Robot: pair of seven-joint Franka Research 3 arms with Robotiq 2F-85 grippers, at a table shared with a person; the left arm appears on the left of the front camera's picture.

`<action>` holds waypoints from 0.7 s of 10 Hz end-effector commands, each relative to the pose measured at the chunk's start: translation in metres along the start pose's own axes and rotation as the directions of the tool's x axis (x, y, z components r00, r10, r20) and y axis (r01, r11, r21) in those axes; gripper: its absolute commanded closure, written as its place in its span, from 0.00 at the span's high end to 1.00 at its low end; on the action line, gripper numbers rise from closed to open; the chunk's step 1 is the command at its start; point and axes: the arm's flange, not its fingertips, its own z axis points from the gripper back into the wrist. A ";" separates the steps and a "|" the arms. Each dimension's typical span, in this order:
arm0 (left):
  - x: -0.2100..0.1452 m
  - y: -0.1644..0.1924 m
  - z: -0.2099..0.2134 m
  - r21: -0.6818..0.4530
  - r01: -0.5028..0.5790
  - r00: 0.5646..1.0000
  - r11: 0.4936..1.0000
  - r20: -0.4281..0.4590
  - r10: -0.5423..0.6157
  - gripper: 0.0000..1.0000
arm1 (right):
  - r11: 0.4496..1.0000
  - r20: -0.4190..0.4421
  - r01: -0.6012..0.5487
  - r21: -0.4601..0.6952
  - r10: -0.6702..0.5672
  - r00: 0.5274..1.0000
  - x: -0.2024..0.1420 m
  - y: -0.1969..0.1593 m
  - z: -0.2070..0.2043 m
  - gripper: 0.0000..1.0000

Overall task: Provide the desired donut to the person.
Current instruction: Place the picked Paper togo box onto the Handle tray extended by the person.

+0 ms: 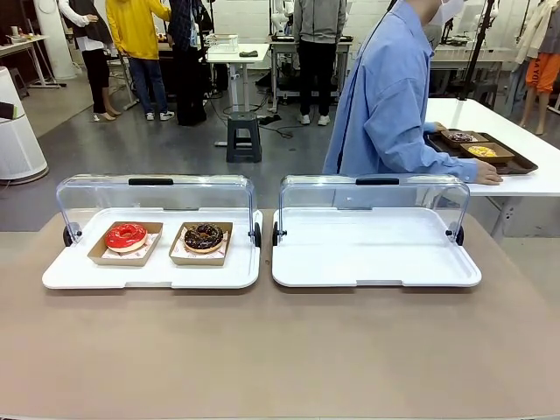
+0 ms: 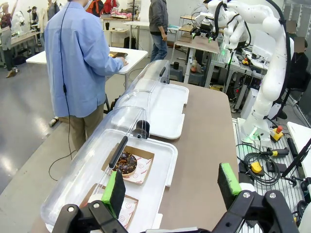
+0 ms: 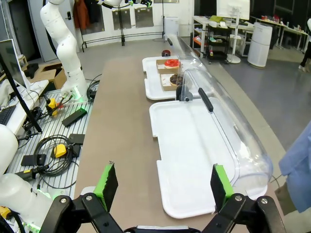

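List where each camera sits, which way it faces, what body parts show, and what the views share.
Front view: fixed between the arms, facing across the table at the person, turned toward a side table.
Left wrist view: above the table's end, looking along the left gripper, jaws open, over the chocolate donut.
Right wrist view: opposite end, along the right gripper, jaws open, over the empty tray.
All three share the chocolate donut.

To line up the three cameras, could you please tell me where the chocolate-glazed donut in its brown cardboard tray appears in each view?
Front view: the chocolate-glazed donut lies left of centre, on the left white tray, right of the red-glazed donut.
Left wrist view: lower left of centre, beneath the black lid handle.
Right wrist view: upper centre, partly hidden behind the clear lid, nearer than the red-glazed donut.
Shared landmark: the clear hinged lid with its black handle.
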 end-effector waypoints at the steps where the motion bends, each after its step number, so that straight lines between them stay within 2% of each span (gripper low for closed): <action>1: 0.001 -0.001 0.002 -0.001 0.006 1.000 1.000 0.009 -0.006 1.00 | 1.000 0.003 0.002 0.011 -0.002 1.000 -0.001 0.001 0.000 1.00; 7: 0.001 -0.001 0.002 -0.001 0.006 1.000 1.000 0.009 -0.006 1.00 | 1.000 0.003 0.002 0.011 -0.002 1.000 -0.001 0.001 0.000 1.00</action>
